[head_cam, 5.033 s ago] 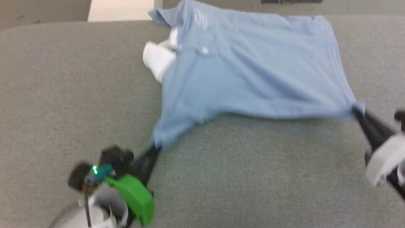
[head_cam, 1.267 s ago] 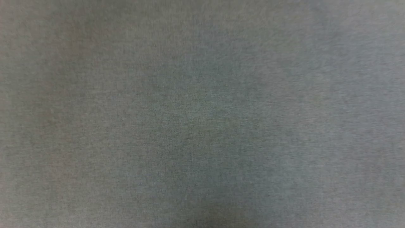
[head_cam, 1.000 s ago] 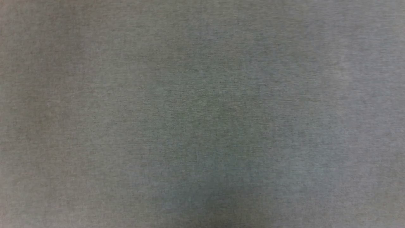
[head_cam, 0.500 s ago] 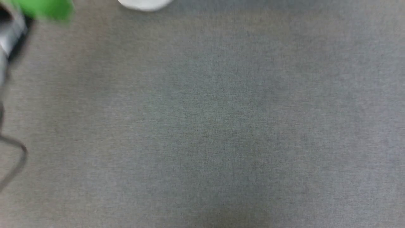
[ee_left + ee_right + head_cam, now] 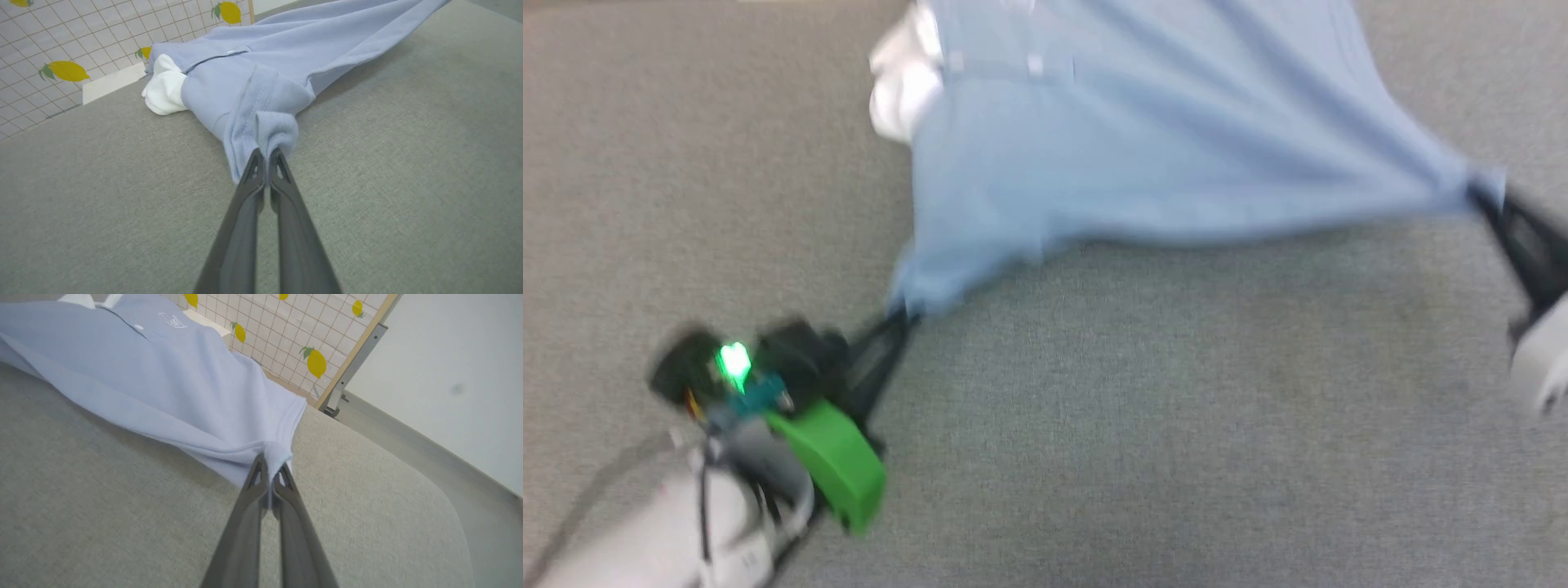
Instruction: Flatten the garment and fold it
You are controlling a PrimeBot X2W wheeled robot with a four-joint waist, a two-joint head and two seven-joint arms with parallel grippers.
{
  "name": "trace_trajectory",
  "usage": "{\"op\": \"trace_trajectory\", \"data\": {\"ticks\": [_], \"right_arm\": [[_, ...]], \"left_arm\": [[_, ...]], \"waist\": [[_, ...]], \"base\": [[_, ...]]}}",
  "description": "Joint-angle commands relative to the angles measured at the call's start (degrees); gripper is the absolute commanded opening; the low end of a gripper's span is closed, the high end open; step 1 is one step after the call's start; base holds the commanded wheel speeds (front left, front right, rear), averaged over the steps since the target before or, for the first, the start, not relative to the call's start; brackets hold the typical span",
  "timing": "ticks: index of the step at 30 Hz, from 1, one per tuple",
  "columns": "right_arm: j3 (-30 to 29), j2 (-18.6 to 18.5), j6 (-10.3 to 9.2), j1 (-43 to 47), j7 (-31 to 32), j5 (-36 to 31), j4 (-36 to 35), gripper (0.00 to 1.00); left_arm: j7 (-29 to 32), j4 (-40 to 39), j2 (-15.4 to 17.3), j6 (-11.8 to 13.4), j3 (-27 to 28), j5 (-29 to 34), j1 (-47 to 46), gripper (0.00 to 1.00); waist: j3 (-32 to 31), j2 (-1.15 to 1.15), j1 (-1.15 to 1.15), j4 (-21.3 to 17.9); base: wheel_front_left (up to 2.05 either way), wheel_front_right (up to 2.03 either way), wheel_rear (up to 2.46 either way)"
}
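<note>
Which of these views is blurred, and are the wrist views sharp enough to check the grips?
Head view: motion-smeared throughout, garment edges soft. Left wrist view: sharp, left end effector plainly shut on it. Right wrist view: sharp, right end effector shut on a corner, soft shadow under the lifted edge; no glare.

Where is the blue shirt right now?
In the head view the shirt lies top centre on the grey surface, stretched between the left hand and right hand.

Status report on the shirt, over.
Left hand shut on shirt corner. Right hand shut on another corner. Cloth stretched between them over grey surface, not yet folded. Nothing blocking seen.
</note>
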Motion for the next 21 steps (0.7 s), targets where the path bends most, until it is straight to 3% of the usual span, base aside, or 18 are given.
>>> {"op": "trace_trajectory", "data": {"ticks": [1, 11, 21], "right_arm": [[-1.62, 1.20, -0.11, 3.37, 0.67, -0.95, -1.03, 0.00], [-8.29, 9.26, -0.11, 26.40, 9.62, -1.56, -5.77, 0.00], [-8.92, 11.58, -0.11, 41.11, 20.79, 2.16, -6.02, 0.00]], "left_arm": [[0.38, -0.20, -0.36, 1.26, -0.42, -1.17, 1.95, 0.00], [8.37, 0.88, -1.86, 5.90, -5.35, -12.23, 15.67, 0.00], [12.49, 1.63, -1.01, 7.32, -7.53, -19.85, 23.89, 0.00]], "waist": [[-3.24, 0.00, 0.01, 0.02], [-9.15, 0.00, 0.01, -0.32], [-12.96, 0.00, 0.01, -0.18]], "base": [[0.00, 0.00, 0.00], [0.00, 0.00, 0.00], [0.00, 0.00, 0.00]]}}
